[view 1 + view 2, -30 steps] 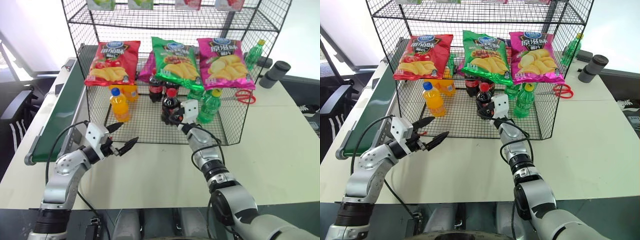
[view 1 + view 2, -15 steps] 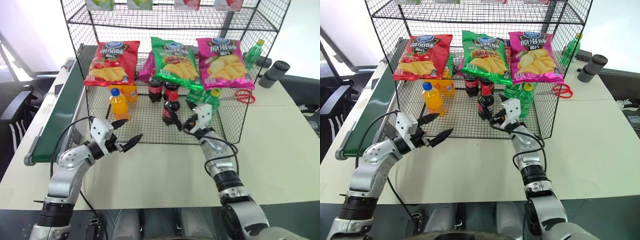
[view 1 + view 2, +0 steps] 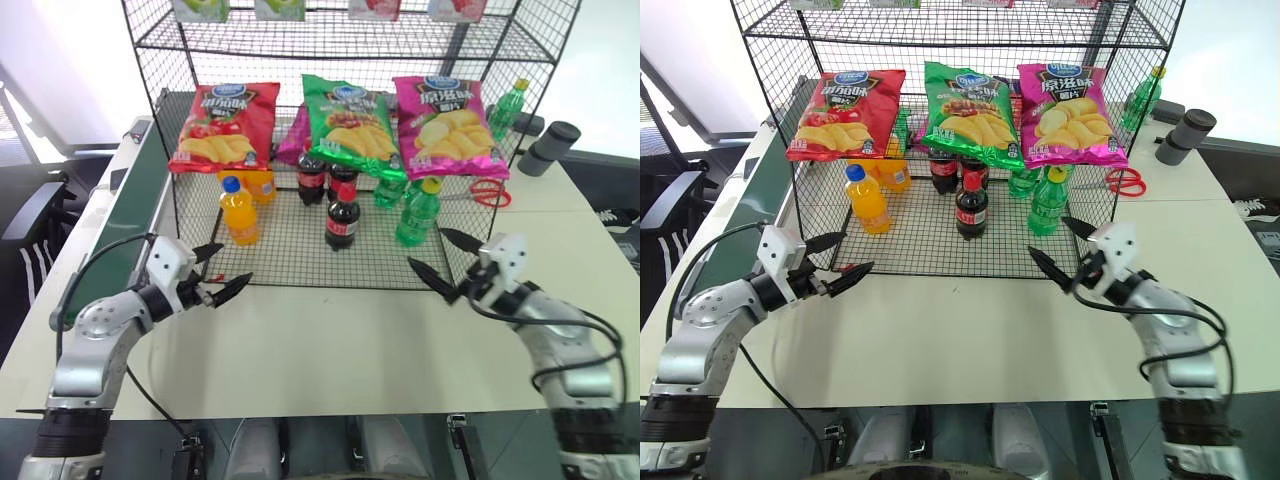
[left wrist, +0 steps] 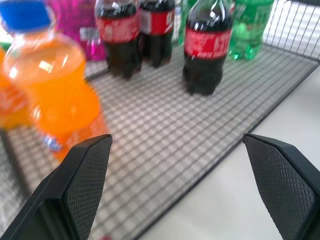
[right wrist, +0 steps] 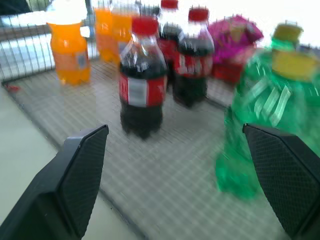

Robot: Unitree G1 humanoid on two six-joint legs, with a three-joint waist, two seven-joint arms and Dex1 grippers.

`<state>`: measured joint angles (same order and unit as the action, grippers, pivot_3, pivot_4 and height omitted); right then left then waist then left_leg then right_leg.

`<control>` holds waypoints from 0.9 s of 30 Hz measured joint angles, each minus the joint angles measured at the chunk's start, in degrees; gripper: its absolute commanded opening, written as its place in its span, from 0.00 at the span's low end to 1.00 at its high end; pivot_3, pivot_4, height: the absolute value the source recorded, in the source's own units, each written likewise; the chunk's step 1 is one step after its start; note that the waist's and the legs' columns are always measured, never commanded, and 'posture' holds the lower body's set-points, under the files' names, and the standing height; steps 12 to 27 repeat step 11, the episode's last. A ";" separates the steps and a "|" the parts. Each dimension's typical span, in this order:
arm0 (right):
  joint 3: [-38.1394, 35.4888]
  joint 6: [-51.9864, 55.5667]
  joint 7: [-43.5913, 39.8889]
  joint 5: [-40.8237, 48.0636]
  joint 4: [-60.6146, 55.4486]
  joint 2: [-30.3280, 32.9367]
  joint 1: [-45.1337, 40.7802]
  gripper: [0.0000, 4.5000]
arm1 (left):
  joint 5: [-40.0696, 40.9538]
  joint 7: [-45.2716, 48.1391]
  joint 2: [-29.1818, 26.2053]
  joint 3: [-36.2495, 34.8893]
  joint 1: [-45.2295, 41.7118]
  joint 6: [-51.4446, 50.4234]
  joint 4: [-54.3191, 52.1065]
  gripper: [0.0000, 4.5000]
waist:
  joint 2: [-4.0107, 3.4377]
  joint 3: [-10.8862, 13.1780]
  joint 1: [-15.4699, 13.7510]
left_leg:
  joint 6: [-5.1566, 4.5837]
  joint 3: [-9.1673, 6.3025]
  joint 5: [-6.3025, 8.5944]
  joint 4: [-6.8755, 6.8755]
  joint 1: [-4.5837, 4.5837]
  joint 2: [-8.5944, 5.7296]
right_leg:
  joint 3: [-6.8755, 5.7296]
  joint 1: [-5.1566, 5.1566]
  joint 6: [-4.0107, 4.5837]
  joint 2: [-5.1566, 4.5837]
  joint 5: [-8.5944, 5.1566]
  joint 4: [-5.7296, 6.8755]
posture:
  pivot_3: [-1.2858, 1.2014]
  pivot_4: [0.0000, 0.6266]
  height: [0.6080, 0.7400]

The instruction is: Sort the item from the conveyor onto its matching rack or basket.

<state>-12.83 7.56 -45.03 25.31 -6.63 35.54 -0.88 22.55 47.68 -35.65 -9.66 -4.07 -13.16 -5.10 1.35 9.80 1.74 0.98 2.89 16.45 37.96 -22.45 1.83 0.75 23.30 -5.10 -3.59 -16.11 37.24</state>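
Cola bottle (image 3: 342, 213) upright on the bottom tier of the black wire rack (image 3: 470, 250), clear of both grippers.

Standing in front of two other cola bottles (image 3: 326, 177), between an orange-drink bottle (image 3: 239, 211) and a green bottle (image 3: 417, 214), under hanging red (image 3: 224, 125), green (image 3: 350, 122) and pink (image 3: 449, 120) chip bags. Left gripper (image 3: 217, 270) spread wide and empty above the table (image 3: 330, 340), near the rack's front left corner. Right gripper (image 3: 443, 262) likewise wide apart and empty, near the front right corner. Dark green conveyor (image 3: 122, 230) running along the rack's left side.
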 measured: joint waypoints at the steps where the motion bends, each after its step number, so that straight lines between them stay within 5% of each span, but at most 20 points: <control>1: -1.68 0.89 -0.53 0.87 -0.23 1.00 1.46 1.00 | 0.01 0.18 -0.33 -0.72 0.30 0.01 0.68 1.00 | 0.00 0.00 -0.13 | 0.00 0.01 0.00 0.00 0.00 0.00 | 0.01 0.00 0.01 0.00 0.00 -0.01 | 0.52 0.24 1.00; 9: -7.66 3.39 -3.33 4.08 -1.21 3.59 5.70 1.00 | -0.01 1.23 -0.46 -1.78 3.09 1.24 2.82 1.00 | -0.06 -0.03 -0.92 | 0.00 0.02 0.00 0.00 0.02 0.00 | 0.03 -0.02 0.16 -0.03 -0.09 -0.03 | 0.52 0.24 1.00; 27: -7.76 3.39 -3.41 4.10 -1.23 3.60 5.52 1.00 | -0.04 1.25 -0.44 -1.86 3.28 1.41 2.82 1.00 | -0.06 -0.03 -0.99 | 0.00 0.02 0.00 0.00 0.01 0.00 | 0.03 -0.03 0.17 -0.04 -0.09 -0.04 | 0.52 0.24 1.00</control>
